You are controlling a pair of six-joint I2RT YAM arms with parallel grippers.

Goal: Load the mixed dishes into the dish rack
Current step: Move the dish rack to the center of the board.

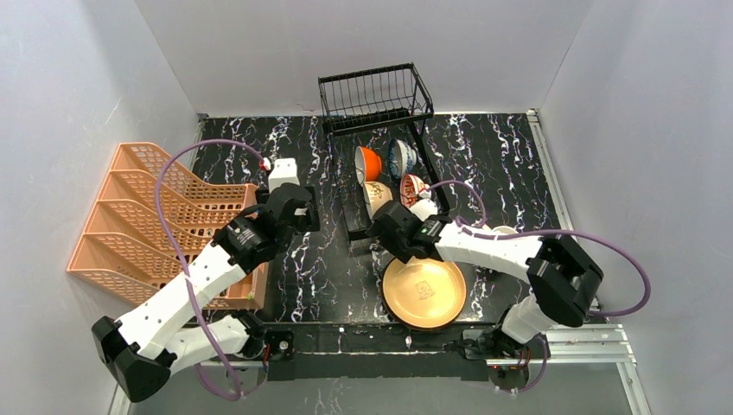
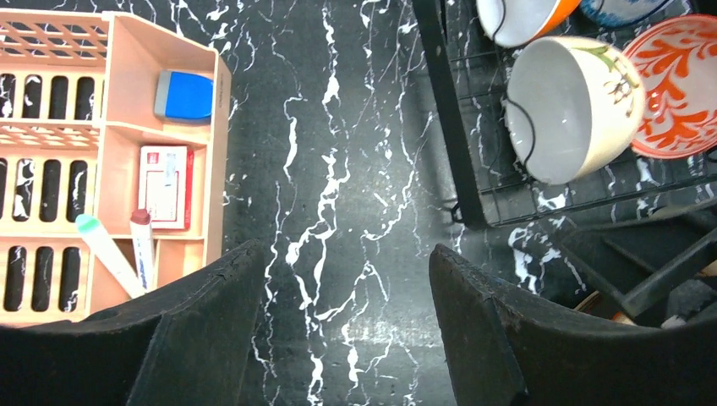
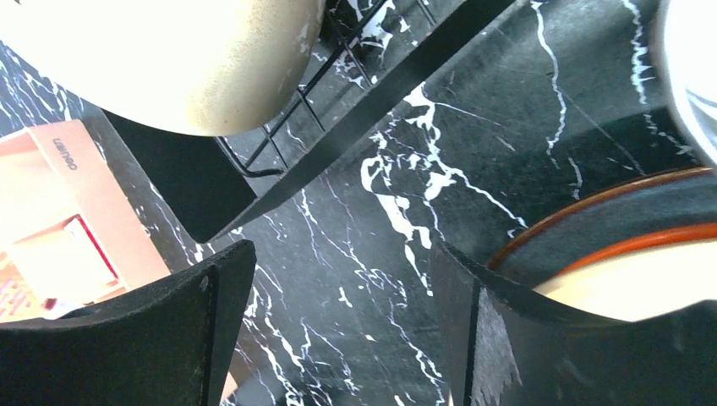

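Observation:
The black wire dish rack (image 1: 376,97) stands at the back centre, its lower tier reaching toward me. In that tier sit an orange bowl (image 1: 367,162), a blue-patterned bowl (image 1: 401,157), a cream bowl (image 1: 376,195) and a red floral bowl (image 1: 413,188). A yellow plate (image 1: 423,292) lies flat on the table in front. My left gripper (image 2: 347,254) hangs open over bare marble left of the rack, nothing between its fingers; the cream bowl (image 2: 575,106) lies up to its right. My right gripper (image 3: 342,254) is open too, its right finger (image 3: 473,321) beside the plate's rim (image 3: 592,207).
An orange plastic tiered organiser (image 1: 164,225) fills the left side; its tray (image 2: 127,161) holds a blue block, a red-white card and markers. The rack's black base bar (image 3: 363,110) crosses just beyond my right fingers. A white dish edge (image 3: 689,76) shows at far right.

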